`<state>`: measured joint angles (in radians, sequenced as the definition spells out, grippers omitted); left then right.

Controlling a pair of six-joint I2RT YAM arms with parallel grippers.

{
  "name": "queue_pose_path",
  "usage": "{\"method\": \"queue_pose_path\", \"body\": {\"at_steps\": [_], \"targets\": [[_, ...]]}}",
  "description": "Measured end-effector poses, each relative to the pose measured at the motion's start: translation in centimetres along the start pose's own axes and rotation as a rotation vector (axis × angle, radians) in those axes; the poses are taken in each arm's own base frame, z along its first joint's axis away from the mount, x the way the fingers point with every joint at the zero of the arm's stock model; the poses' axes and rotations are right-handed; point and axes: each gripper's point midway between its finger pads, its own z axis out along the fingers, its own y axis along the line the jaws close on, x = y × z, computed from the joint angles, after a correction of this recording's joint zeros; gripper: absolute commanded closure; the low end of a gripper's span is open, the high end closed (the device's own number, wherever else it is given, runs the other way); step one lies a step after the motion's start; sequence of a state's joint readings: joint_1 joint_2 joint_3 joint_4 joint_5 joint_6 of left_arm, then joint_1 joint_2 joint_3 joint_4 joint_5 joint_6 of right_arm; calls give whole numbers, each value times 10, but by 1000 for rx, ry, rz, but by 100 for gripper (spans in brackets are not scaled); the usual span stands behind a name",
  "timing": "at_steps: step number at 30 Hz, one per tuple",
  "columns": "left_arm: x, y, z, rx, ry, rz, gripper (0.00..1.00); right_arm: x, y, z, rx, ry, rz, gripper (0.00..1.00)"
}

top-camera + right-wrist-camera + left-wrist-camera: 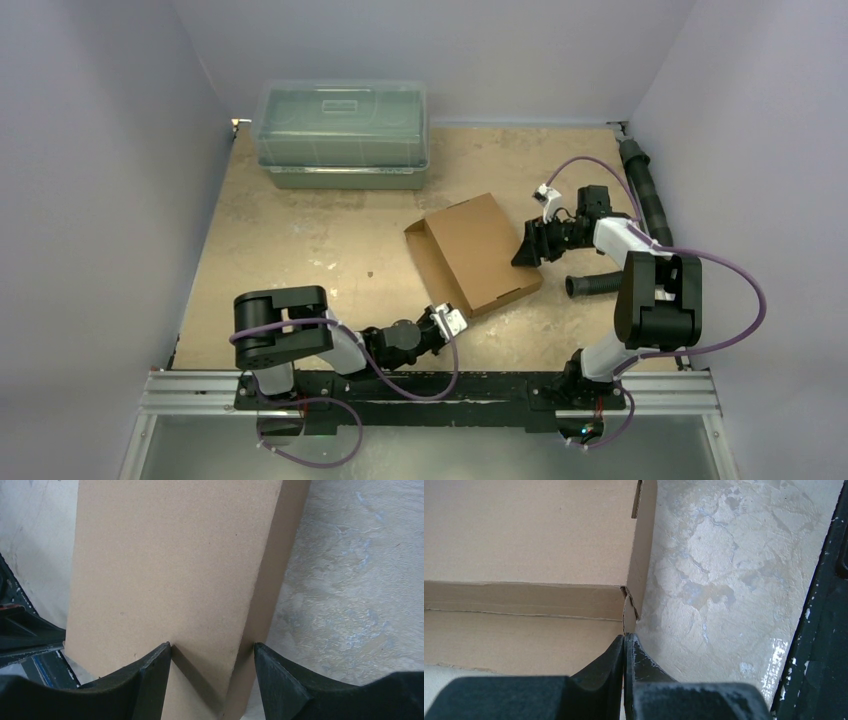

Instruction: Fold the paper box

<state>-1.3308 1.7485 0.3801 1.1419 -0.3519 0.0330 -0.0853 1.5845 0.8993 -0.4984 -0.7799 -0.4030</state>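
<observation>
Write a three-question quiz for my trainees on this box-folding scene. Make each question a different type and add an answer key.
1. True or false: the left gripper is wide open at the near corner of the paper box.
2. Multiple choice: what lies between the fingers of the right gripper? A) an edge of the paper box; B) a loose cable; C) nothing at all.
3. Short answer: seen from the top camera, where does the lidded plastic bin stand relative to the paper box?

Key
1. False: it is shut.
2. A.
3. Farther from the arms and to the left, not touching the box.
</observation>
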Motion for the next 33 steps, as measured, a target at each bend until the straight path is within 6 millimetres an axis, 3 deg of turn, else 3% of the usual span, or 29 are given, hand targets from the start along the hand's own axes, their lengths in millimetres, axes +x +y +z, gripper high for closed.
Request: {"method": "queue_pose_path", "body": {"at_steps": [33], "targets": [[-8, 2, 21, 5, 143, 17, 100, -11, -8, 0, 38, -20, -41, 36]]}}
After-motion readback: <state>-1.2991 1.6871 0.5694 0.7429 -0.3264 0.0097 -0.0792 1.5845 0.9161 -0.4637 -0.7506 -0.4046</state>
